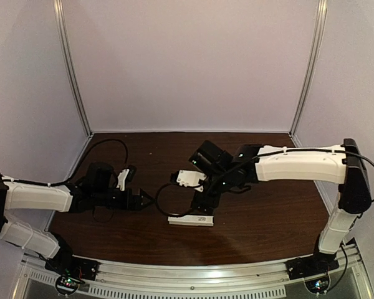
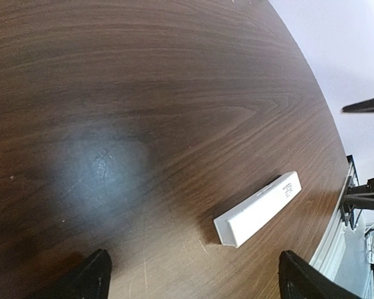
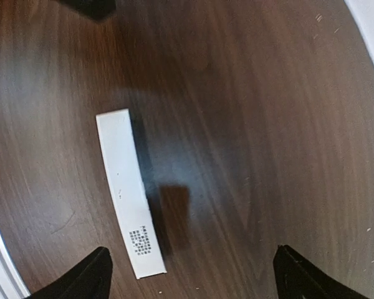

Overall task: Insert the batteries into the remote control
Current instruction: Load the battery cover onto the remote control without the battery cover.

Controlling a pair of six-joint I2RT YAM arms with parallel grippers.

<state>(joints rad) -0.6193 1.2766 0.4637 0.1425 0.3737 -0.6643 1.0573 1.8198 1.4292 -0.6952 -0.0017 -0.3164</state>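
Observation:
The remote control (image 1: 191, 220) is a long white bar lying flat on the dark wooden table, near its front middle. It also shows in the left wrist view (image 2: 258, 209) and in the right wrist view (image 3: 128, 196), with small dark print at one end. My right gripper (image 1: 204, 204) hangs just above it, open and empty (image 3: 193, 281), the bar off towards its left finger. My left gripper (image 1: 147, 200) is open and empty (image 2: 193, 286), to the left of the bar and pointing at it. No batteries are in view.
The table (image 1: 268, 218) is dark brown wood, walled by pale panels at the back and sides. A metal rail (image 1: 193, 274) runs along the near edge. Black cables (image 1: 165, 199) loop between the two grippers.

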